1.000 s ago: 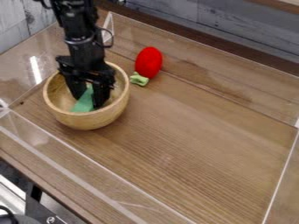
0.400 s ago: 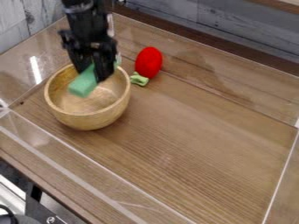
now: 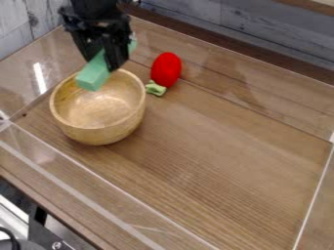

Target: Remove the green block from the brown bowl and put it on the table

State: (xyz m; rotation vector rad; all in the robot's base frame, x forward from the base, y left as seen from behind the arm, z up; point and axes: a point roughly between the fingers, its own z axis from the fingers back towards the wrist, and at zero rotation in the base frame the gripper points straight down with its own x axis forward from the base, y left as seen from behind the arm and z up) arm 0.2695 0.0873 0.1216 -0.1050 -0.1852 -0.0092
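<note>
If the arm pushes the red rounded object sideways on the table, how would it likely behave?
The red rounded object would probably roll or wobble, since its body looks curved. The small lime-green piece at its base may make it veer. It looks matte, so perhaps not slippery.

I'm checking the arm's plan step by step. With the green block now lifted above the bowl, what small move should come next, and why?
Probably a short sideways carry toward the open tabletop. The gripper is shut on the green block, which hangs above the brown bowl, clear of its rim. The table on the bowl's far side, past the red object, is bare wood, so moving there before lowering seems sensible.
</note>
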